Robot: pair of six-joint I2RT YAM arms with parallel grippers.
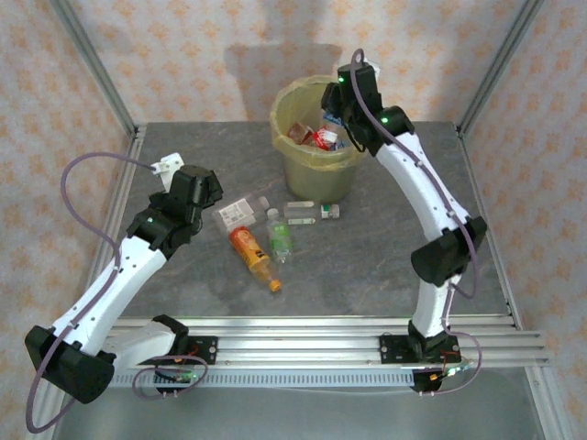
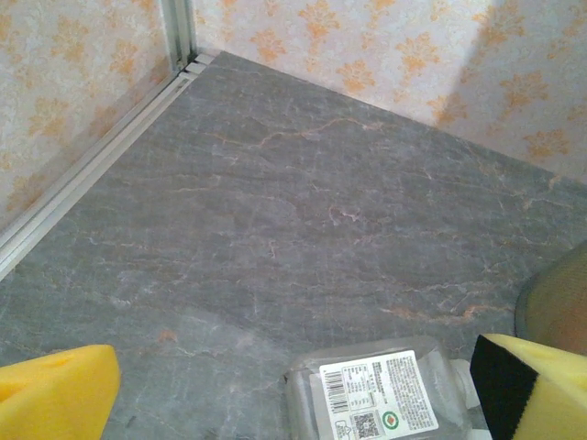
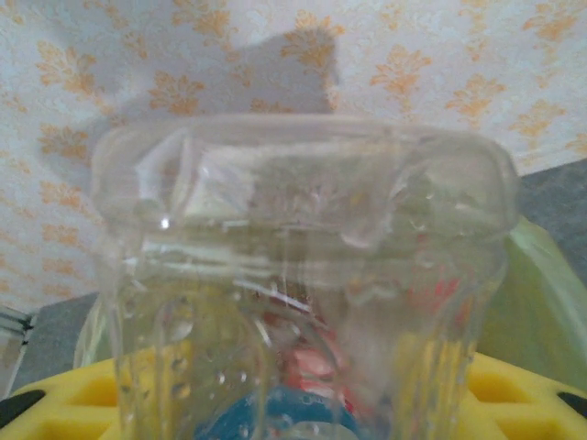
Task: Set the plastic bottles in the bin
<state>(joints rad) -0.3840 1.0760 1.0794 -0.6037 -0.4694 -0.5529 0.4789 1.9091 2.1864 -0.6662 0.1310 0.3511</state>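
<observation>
Clear plastic bottle [image 3: 303,275] sits clamped in the right gripper's [image 1: 337,103] yellow jaws, directly above the bin [image 1: 316,174], which holds some packaging [image 1: 316,136]. Left of the bin, the left gripper [image 1: 209,203] hangs with jaws wide over a white-labelled bottle [image 2: 381,394]. An orange bottle [image 1: 252,252] and a green bottle [image 1: 280,236] lie near the bin's front-left.

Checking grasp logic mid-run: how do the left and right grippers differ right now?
The left gripper is wide open; the right gripper is shut on a clear bottle. The left hangs high over the table, with a white-label bottle lying ungripped below its fingers; the right is raised over the bin. Shared: both have yellow fingers.
</observation>
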